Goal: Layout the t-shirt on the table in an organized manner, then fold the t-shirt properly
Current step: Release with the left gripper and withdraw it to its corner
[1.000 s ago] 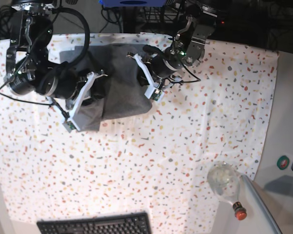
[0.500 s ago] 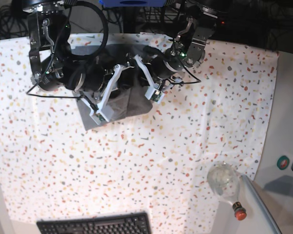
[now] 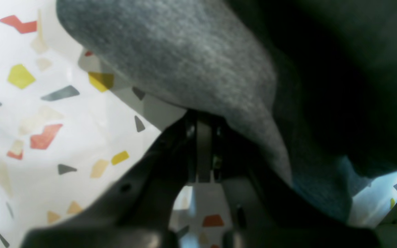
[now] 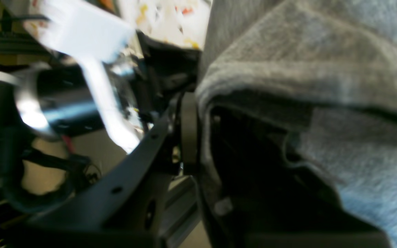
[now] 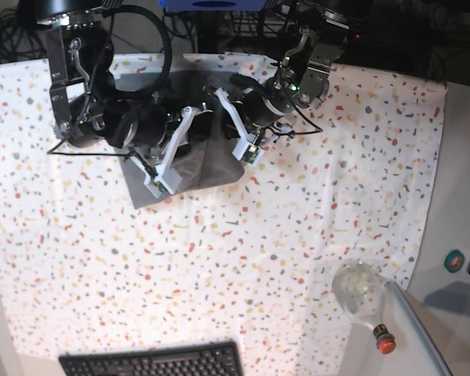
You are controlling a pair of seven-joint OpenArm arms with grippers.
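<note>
Both arms meet over the t-shirt [image 5: 211, 160], which lies bunched at the far middle of the speckled counter [image 5: 298, 235]. Left gripper [image 3: 202, 117] has its jaws pressed together on a grey fold just above the cloth. Right gripper [image 4: 193, 103] appears, through the blur, clamped nearly closed on another fold draped over it.

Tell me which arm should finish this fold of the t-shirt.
Right, probably. The right hand grips a lifted flap of the t-shirt over its middle, ready to lay it down. The left hand just pinches the right edge low near the table, anchoring it.
</note>
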